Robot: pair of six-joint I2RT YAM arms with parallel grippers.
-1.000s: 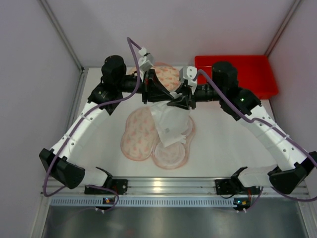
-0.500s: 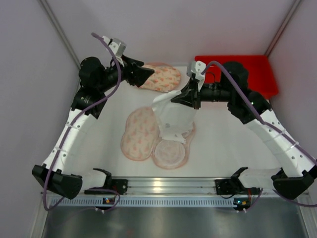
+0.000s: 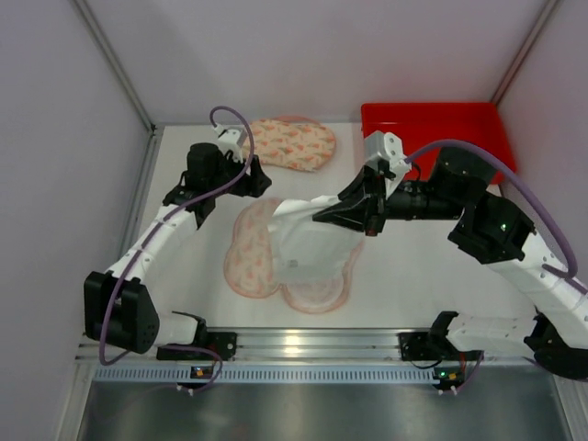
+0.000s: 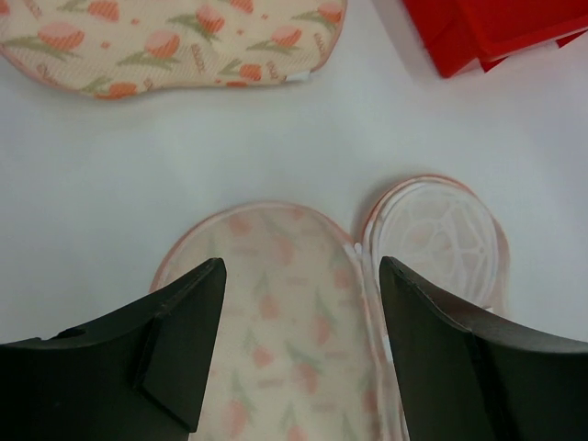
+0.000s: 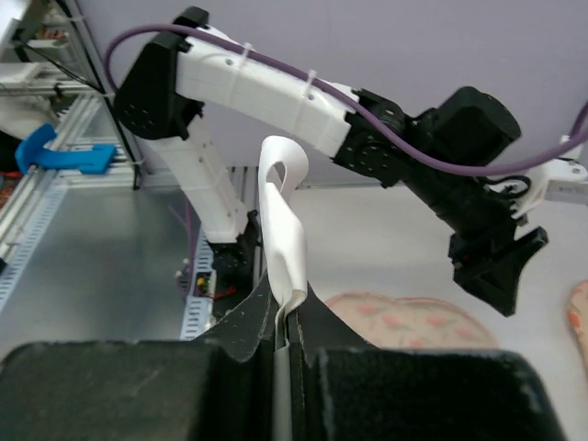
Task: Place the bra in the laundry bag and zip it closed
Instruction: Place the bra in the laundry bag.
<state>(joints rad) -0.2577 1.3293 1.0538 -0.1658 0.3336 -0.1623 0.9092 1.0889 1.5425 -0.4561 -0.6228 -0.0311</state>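
Note:
The laundry bag lies unzipped at the table's middle, with a floral half (image 3: 245, 255) (image 4: 276, 312) and a white mesh half (image 3: 317, 294) (image 4: 432, 230). The white bra (image 3: 308, 250) hangs over the bag. My right gripper (image 3: 318, 218) (image 5: 292, 308) is shut on a fold of the bra (image 5: 283, 211), lifted off the table. My left gripper (image 3: 250, 176) (image 4: 301, 276) stands open and holds nothing. It hovers above the far end of the floral half, apart from the bra.
A second floral padded piece (image 3: 292, 144) (image 4: 175, 41) lies at the back of the table. A red bin (image 3: 432, 138) (image 4: 487, 28) stands at the back right. White walls close in both sides.
My left gripper let go of the bra, opened, swung out left and came back above the bag's far end. My right gripper shut on the bra and drew it forward over the bag.

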